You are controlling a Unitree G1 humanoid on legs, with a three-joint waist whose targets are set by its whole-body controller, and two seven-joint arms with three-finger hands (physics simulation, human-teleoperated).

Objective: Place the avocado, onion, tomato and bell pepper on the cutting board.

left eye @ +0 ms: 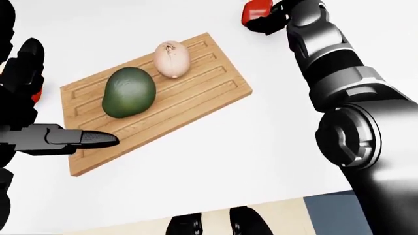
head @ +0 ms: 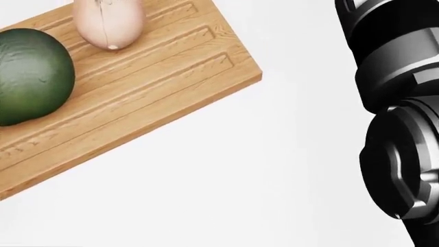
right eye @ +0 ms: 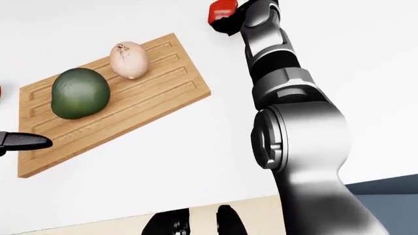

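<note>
**Left-eye view: two of four vegetables on the board, a red one under the right hand**

Left-eye view, largest first. White worktop [left eye: 215, 161] across nearly the whole picture, pale floor strip and dark feet at the bottom edge. Right arm [left eye: 339, 88], black and grey, rising up the right side toward the top. Wooden cutting board [left eye: 196, 105] lying at an angle, left of centre, grooved, with plenty of bare wood toward its right end. On the board: green avocado [left eye: 129, 92], and just beside it, toward the top, pale onion [left eye: 172, 59]. Apart or touching, hard to tell.

Judged progress: about half done. Avocado and onion placed; tomato and bell pepper not yet on the board.

Top centre, well apart from the board: red object [left eye: 256, 11], boxy in outline, possibly the bell pepper, cut off by the picture's edge. Right hand [left eye: 278, 18] against it; fingers dark and bunched at its side, whether clamped on it or merely beside it cannot be told.

Left edge: left hand [left eye: 39, 117], fingers spread apart, holding nothing, one long fingertip [left eye: 98, 140] lying over the board's lower left corner. Small red sliver [left eye: 37, 96] behind that hand, possibly the tomato, too hidden to say.

Obstacles, as a judgement: open path from the red object to the board's bare end; only the left fingertip over the corner and the onion near the top edge to avoid.
</note>
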